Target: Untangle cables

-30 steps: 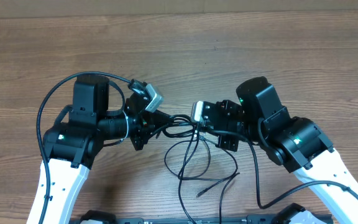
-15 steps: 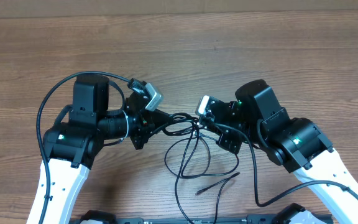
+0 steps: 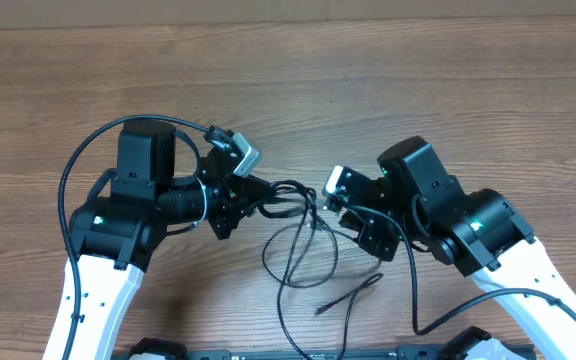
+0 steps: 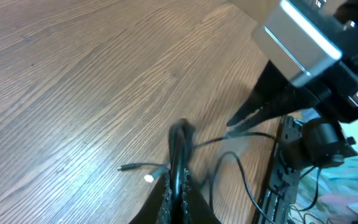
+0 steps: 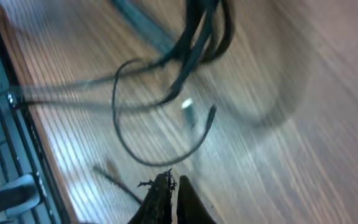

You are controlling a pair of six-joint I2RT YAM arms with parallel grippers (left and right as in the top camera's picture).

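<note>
Sliding a little away from the left claw (image 3: 256, 192), the right claw (image 3: 320, 205) has turned to the side. The left claw is pressed together, pinching the cables (image 3: 303, 255). The right claw is pressed together too, but whether it pinches anything is hard to tell. Loose loops lie on the table (image 3: 468, 80) beside the left claw, between both claws.

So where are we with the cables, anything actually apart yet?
Done: little that shows. One plug end trails free on the table. In hand: the left gripper is shut on a strand of the cables; the right gripper is shut beside it, hold unclear. Left: the loops below cross each other, so most separating lies ahead.
</note>
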